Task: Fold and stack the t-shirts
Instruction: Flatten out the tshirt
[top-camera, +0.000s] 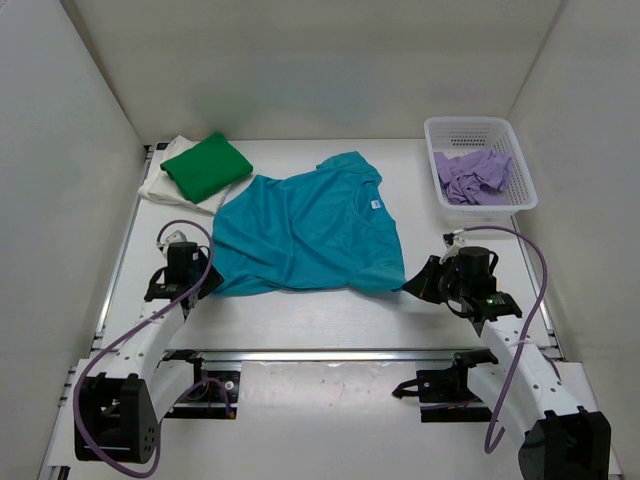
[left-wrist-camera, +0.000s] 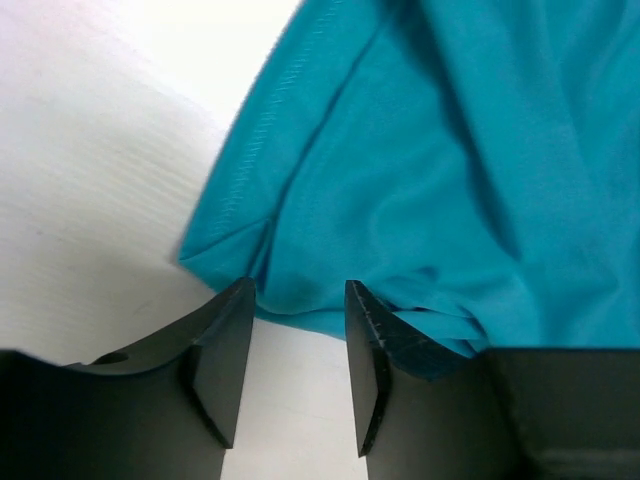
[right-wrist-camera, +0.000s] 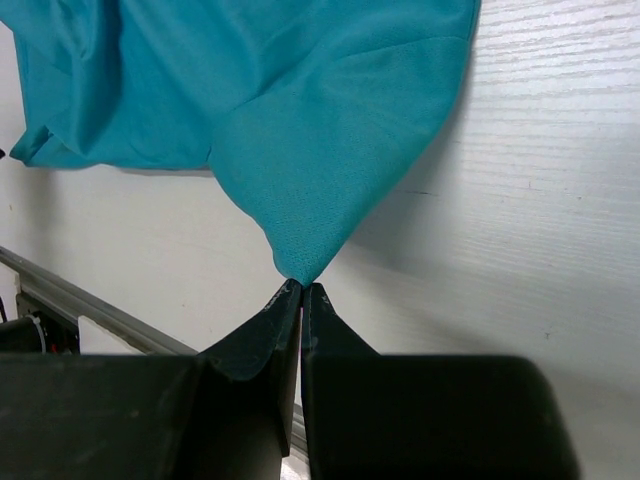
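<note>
The teal t-shirt (top-camera: 305, 230) lies spread and rumpled mid-table, its white neck label (top-camera: 375, 203) facing up. At the shirt's near left corner sits my left gripper (top-camera: 205, 280), open; in the left wrist view the teal hem shows between the fingertips (left-wrist-camera: 225, 350), with bare table below it. My right gripper (right-wrist-camera: 302, 287) is shut on the pointed near right corner of the teal shirt (right-wrist-camera: 300, 150), pulled slightly off the table. A folded green t-shirt (top-camera: 207, 165) rests on a cream-white one (top-camera: 165, 185) at the back left. A lilac t-shirt (top-camera: 470, 175) is crumpled in the basket.
The white mesh basket (top-camera: 470, 122) stands at the back right. White walls close in the table on three sides. A metal rail (top-camera: 330, 354) runs along the near edge in front of the arm bases.
</note>
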